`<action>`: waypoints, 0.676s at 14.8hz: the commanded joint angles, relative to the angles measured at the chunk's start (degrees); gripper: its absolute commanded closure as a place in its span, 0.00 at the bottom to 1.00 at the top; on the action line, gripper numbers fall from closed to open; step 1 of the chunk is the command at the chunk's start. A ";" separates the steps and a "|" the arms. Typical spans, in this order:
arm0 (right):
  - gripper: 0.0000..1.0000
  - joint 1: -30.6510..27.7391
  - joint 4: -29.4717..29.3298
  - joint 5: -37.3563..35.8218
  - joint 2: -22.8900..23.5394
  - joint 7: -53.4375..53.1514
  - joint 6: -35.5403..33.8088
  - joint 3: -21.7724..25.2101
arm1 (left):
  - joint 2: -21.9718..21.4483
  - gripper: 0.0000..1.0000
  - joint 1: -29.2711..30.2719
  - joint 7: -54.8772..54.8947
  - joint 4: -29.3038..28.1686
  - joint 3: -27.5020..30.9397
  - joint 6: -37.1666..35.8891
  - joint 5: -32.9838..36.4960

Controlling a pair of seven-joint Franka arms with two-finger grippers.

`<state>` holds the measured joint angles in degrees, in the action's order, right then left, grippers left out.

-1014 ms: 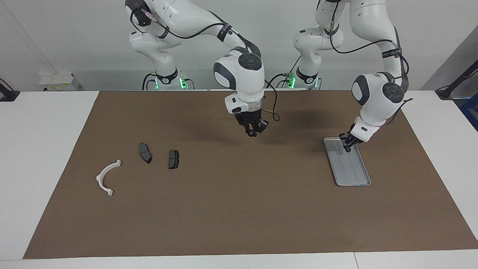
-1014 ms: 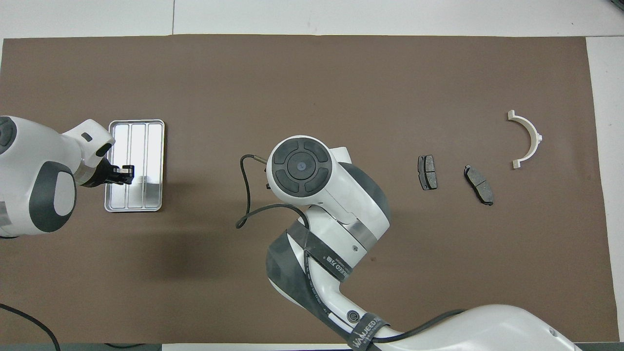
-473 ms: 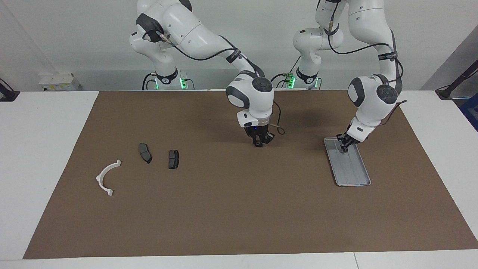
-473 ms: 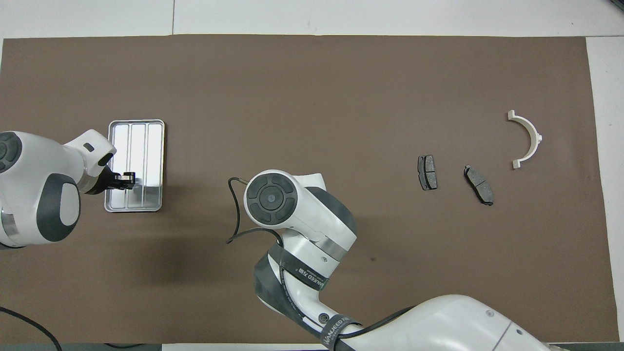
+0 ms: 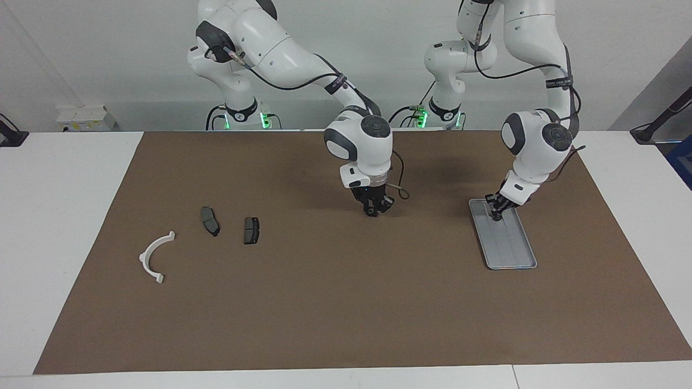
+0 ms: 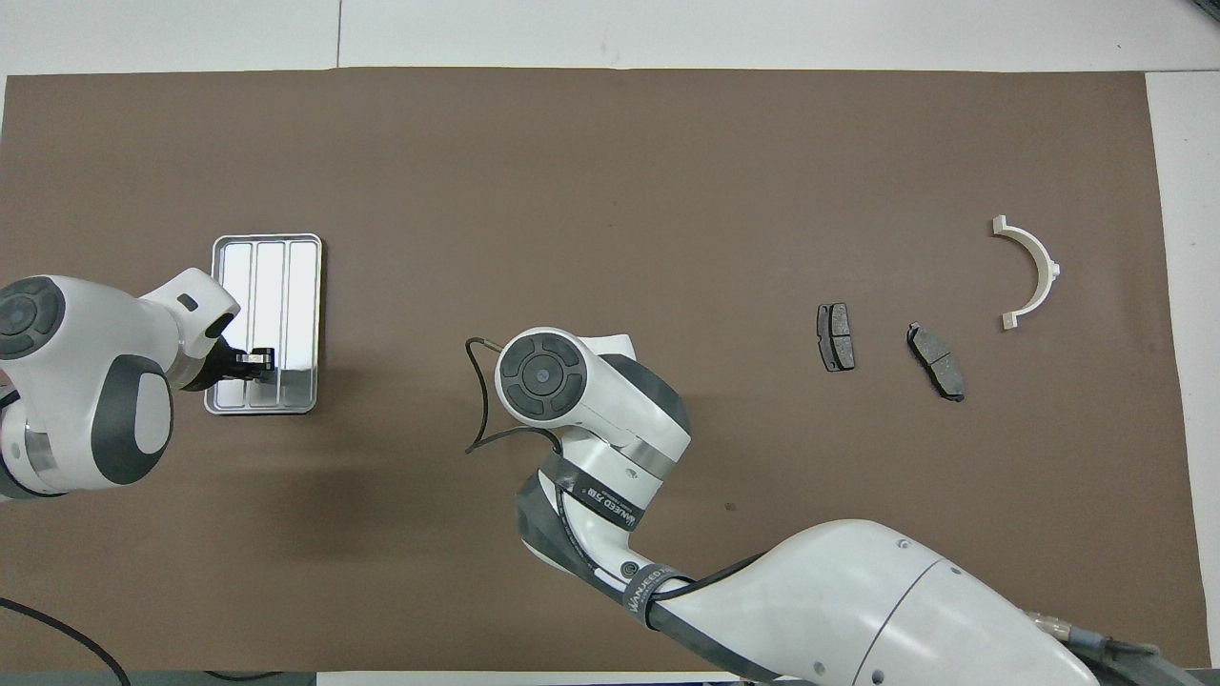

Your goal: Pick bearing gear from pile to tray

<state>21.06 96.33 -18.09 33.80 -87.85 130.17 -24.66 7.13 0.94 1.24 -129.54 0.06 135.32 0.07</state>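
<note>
The silver-grey tray [image 5: 511, 246] lies on the brown mat toward the left arm's end, and also shows in the overhead view [image 6: 286, 276]. My left gripper [image 5: 496, 212] is low over the end of the tray nearer the robots [image 6: 255, 362]. My right gripper [image 5: 373, 208] is down close to the mat near the table's middle; in the overhead view its hand [image 6: 543, 376] hides it. The pile lies toward the right arm's end: a white curved bracket [image 5: 155, 256] [image 6: 1029, 272] and two dark plates [image 5: 210, 220] [image 5: 251, 229]. No ring shows clearly.
A tiny dark dot [image 6: 730, 507] sits on the mat, nearer the robots than the plates [image 6: 836, 336] [image 6: 936, 360]; what it is cannot be told. The brown mat [image 5: 346, 302] covers most of the white table.
My right gripper has dropped from above the mat to just over it and shifted slightly toward the left arm's end. My left gripper has sunk a little over the tray's end nearer the robots.
</note>
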 commanded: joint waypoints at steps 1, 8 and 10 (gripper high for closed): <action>0.00 -0.75 -2.80 -1.51 0.65 -1.45 -2.36 -0.22 | -1.24 1.00 -0.06 0.17 -2.03 0.03 2.06 0.11; 0.00 -11.55 -9.50 -0.02 -5.75 14.24 -11.86 -0.66 | -1.85 0.24 -1.28 0.26 -1.34 0.03 -0.92 0.20; 0.00 -15.50 -9.50 3.23 -8.30 25.03 -13.88 -0.66 | -2.73 0.21 -4.26 -3.67 2.34 -0.23 -6.70 0.20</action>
<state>9.21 85.96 -17.30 28.38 -71.60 118.11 -24.30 6.76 -0.14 0.86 -129.43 -0.31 134.07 0.06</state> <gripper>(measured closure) 0.000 0.198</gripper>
